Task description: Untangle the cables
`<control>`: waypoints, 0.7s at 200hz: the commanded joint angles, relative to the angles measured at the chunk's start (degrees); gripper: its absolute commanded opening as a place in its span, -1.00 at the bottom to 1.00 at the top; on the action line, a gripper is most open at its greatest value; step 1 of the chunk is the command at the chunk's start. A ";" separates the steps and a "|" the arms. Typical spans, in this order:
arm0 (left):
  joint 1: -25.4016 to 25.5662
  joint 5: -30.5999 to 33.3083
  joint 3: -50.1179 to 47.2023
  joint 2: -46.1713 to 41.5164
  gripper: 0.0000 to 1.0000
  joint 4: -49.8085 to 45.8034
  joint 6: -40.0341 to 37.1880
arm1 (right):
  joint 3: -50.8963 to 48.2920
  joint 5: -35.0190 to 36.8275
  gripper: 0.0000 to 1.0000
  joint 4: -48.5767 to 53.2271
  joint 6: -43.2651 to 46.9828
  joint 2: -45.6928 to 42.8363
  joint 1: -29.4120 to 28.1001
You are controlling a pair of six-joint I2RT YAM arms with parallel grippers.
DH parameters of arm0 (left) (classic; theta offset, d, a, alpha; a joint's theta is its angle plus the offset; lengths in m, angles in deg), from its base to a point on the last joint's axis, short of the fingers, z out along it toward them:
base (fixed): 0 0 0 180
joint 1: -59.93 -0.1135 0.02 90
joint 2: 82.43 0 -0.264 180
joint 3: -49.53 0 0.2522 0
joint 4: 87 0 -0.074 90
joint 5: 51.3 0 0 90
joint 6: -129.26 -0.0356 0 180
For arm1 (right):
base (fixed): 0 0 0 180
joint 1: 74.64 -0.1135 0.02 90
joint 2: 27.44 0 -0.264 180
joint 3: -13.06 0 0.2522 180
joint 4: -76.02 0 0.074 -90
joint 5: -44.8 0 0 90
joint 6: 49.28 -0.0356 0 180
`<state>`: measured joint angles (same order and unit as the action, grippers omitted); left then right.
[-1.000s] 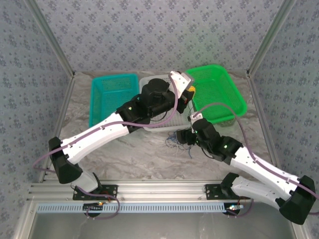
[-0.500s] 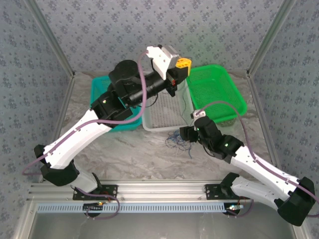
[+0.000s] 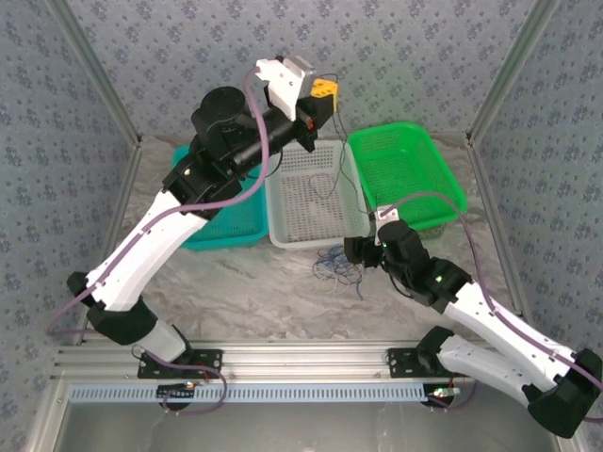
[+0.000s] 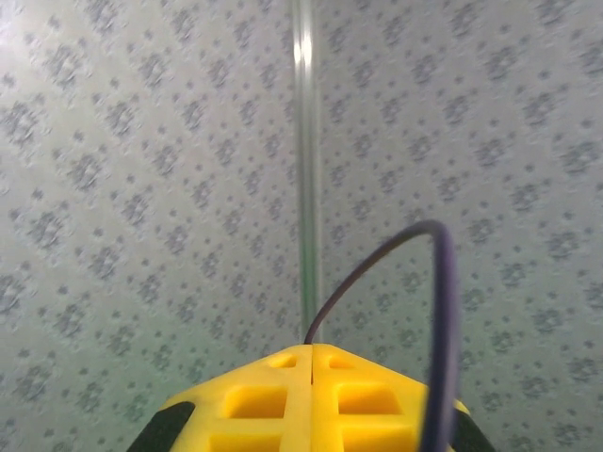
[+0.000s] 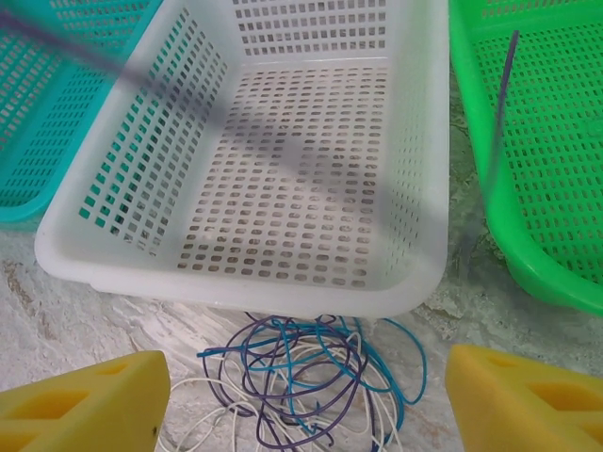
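The cables (image 5: 306, 381) formed one loose tangle of very thin, limp purple, blue and white loops on the bench (image 3: 245, 292), near its middle, just in front of the white basket (image 3: 316, 202). One purple cable (image 4: 443, 311) ran up to the left jaws, which were raised high above the baskets and closed on it. The right jaws stood wide open just above the tangle, gripping nothing. There were three baskets: teal (image 3: 203, 202), white and green (image 3: 405, 174). The strand count within the tangle could not be determined, and the raised cable appeared blurred in the right wrist view.
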<state>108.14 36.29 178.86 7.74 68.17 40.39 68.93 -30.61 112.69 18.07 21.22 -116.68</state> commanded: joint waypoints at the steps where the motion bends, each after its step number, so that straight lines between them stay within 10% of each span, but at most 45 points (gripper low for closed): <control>1: -4.06 -2.54 0.93 2.29 -0.93 -0.97 3.87 | 1.22 0.44 0.60 3.04 -0.62 -1.38 0.41; 140: -14.67 -11.91 -16.76 11.40 -0.89 6.33 15.54 | -2.65 -0.24 0.60 10.37 -4.71 -5.77 1.00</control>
<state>93.58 28.99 162.16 17.79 71.53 52.91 67.62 -30.63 120.41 15.38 16.04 -115.96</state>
